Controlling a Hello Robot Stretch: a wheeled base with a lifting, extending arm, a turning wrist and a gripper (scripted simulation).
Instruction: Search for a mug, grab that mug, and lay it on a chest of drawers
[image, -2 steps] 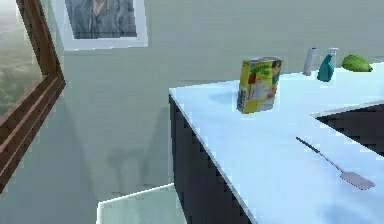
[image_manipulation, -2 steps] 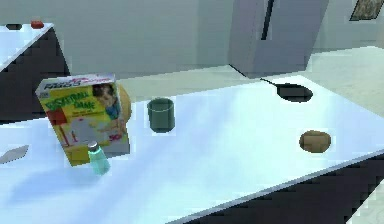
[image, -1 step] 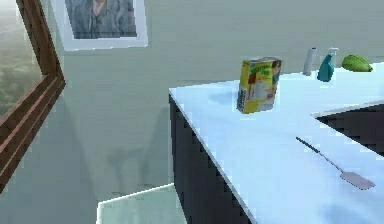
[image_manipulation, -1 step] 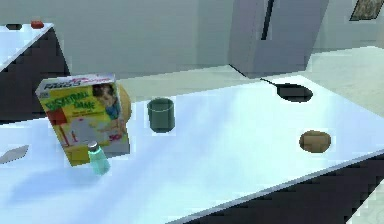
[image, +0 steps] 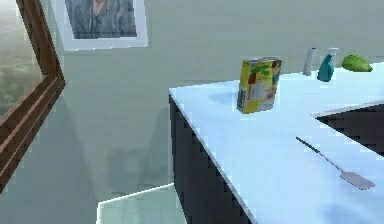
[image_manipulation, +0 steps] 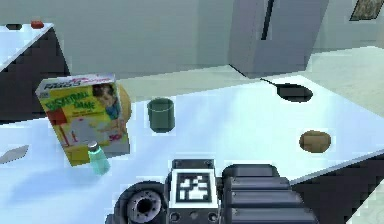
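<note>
Nearest in the arm side view, the arm's dark end with its white marked square sits low over the counter (image_manipulation: 235, 125), this side of the cereal box (image_manipulation: 85, 118). The gripper (image_manipulation: 148, 205) is a dark rounded body left of that square. Its far end cannot be made out, so I cannot tell how its fingers stand or whether it holds anything.

A small teal bottle (image_manipulation: 97, 158) stands just in front of the cereal box. Just beside the box, on the arm side view's right and a little farther out, stands a dark green cylinder (image_manipulation: 161, 113). This is probably the mug, though no handle can be seen from here. It stands upright on the counter, apart from the gripper.

Well apart from the box toward the arm side view's right lies a brown round lump (image_manipulation: 316, 141). Farther out than that is a black pan (image_manipulation: 293, 92). Beyond the counter, far behind the box, rises a grey fridge (image_manipulation: 275, 35).

In the forward view the same box (image: 258, 84) stands on the counter. A spatula (image: 335, 165) lies nearer than it, and a teal bottle (image: 326, 66) stands behind it.

As I judge it, the search is as good as done. The grab is not yet made, since the mug rests on the counter. Carrying it to a chest of drawers and laying it there is all still ahead.
</note>
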